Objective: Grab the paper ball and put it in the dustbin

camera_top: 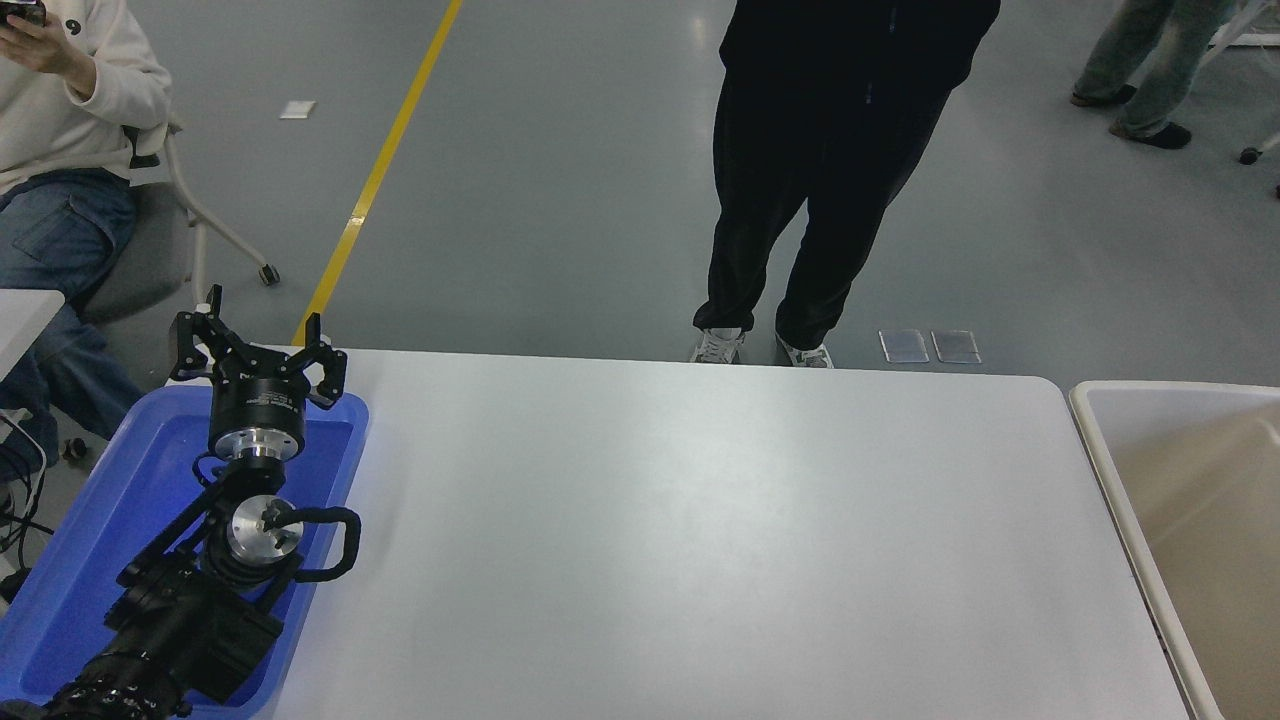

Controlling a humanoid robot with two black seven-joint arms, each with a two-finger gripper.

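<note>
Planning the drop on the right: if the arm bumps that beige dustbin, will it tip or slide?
The dustbin looks broad and rectangular, so tipping seems unlikely. Its visible inside is bare and its rim looks thin, so it is probably light and may slide. Its base is out of view.

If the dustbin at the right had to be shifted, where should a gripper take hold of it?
Probably the pale rounded rim of the dustbin, along the wall beside the table. Come from above, one finger inside and one outside: the top is open and the wall thin, while the body looks too wide to span. Only part of it shows.
</note>
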